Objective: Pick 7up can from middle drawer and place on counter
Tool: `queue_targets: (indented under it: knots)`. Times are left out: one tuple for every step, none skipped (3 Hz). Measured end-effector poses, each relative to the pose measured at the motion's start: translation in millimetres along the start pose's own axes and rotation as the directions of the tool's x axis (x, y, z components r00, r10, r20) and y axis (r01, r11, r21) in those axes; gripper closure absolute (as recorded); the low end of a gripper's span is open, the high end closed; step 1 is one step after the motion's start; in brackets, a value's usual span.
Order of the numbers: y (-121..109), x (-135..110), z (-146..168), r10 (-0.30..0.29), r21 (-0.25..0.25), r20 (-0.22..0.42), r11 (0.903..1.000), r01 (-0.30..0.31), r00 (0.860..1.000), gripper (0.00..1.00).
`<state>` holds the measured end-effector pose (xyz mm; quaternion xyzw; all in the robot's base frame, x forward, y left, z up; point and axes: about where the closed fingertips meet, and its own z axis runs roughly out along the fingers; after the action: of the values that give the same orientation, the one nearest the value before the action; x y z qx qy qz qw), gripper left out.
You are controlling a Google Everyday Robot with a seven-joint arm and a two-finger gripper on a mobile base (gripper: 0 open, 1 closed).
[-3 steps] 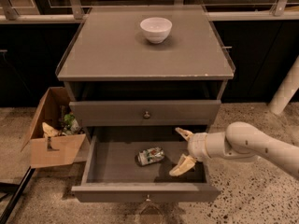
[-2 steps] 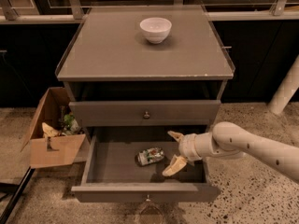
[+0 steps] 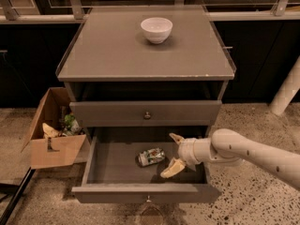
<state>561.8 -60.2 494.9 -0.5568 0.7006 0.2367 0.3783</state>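
Observation:
The 7up can (image 3: pixel 151 156) lies on its side on the floor of the pulled-out middle drawer (image 3: pixel 110 165), near its centre. My gripper (image 3: pixel 172 153) is inside the drawer just right of the can. It is open, with one pale finger behind the can's right end and the other in front of it. The fingers do not touch the can. The arm reaches in from the right. The counter (image 3: pixel 117 55) is the grey cabinet top above.
A white bowl (image 3: pixel 156 29) stands at the back middle of the counter. The drawer above (image 3: pixel 147 115) is closed. An open cardboard box (image 3: pixel 54 135) with scraps sits on the floor to the left. A white post (image 3: pixel 287 90) stands at right.
My gripper has moved left inside the drawer, closing most of the gap to the can, with its fingers still spread. The can has not moved.

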Motion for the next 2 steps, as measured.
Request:
queue_targets:
  knots:
    - [-7,13,20,0.022,0.033,0.02,0.9992,-0.023,1.0,0.0]
    - [-16,20,45,0.019,0.015,0.053,0.9997,-0.02,0.998,0.0]
